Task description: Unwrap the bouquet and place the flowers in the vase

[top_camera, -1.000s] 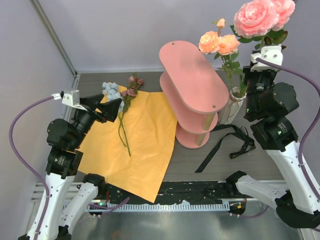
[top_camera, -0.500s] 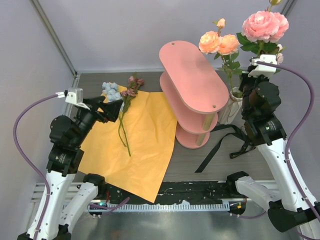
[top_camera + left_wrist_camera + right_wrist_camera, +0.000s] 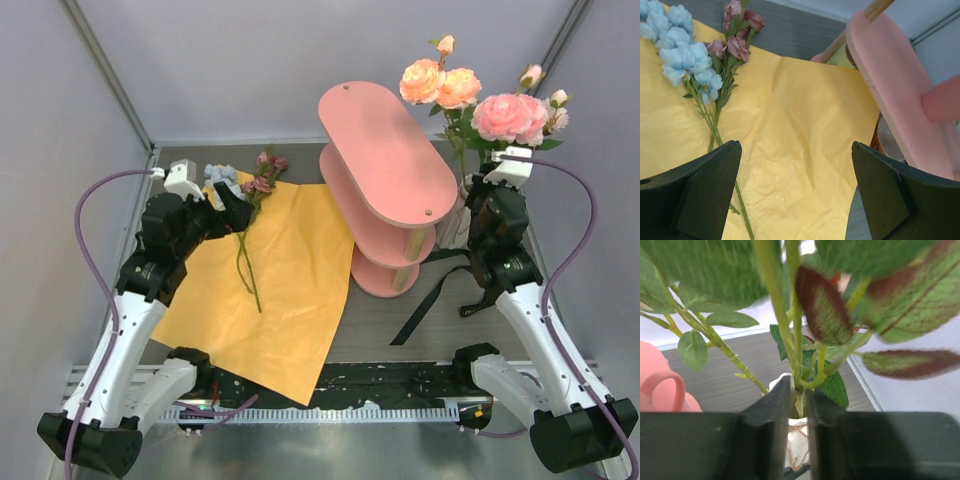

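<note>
Right fingers [image 3: 765,440] were opening around a rose stem [image 3: 799,370], narrow, above the vase [image 3: 796,442] at frame centre; left fingers [image 3: 695,185] gaped wide over orange paper [image 3: 805,150].

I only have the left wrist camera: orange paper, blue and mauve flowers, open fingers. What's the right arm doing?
Observer: The right gripper is over the small cream ribbed ceramic vase, jaws close either side of a green rose stem; whether they pinch it I cannot tell.
Operator: Any flowers in the vase already?
Observer: Yes, the top view shows peach-orange roses standing in it, beside the pink three-tier oval shelf.
Operator: Where is the black ribbon?
Observer: The black ribbon lies loose on the table, between the shelf's foot and the right arm.
</note>
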